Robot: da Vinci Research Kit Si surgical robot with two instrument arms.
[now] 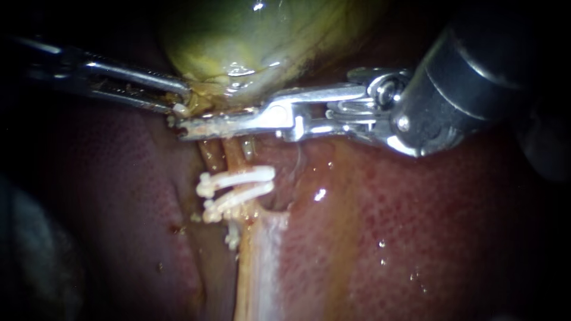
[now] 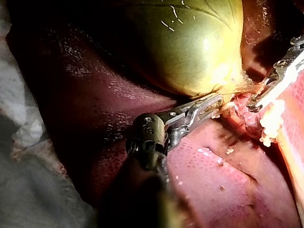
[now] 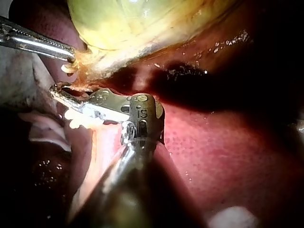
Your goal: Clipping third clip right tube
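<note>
- The left instrument (image 1: pixel 180 102), entering from 9 o'clock, is clamped on the neck of the gallbladder (image 1: pixel 250 35). Steady tension here should keep the tubes stretched.
- The right tube (image 1: pixel 234 156) runs from centre toward 6 o'clock and carries two white clips (image 1: pixel 241 187).
- The right instrument (image 1: pixel 185 129), entering from 2 o'clock, lies across that tube at 12 o'clock of the clips. I cannot tell whether it grips the tube.
- Before squeezing, sit square to the tube, apart from the clips, tip past its far edge.
- The only container, the gallbladder, looks full and taut, with no leak visible.
</note>
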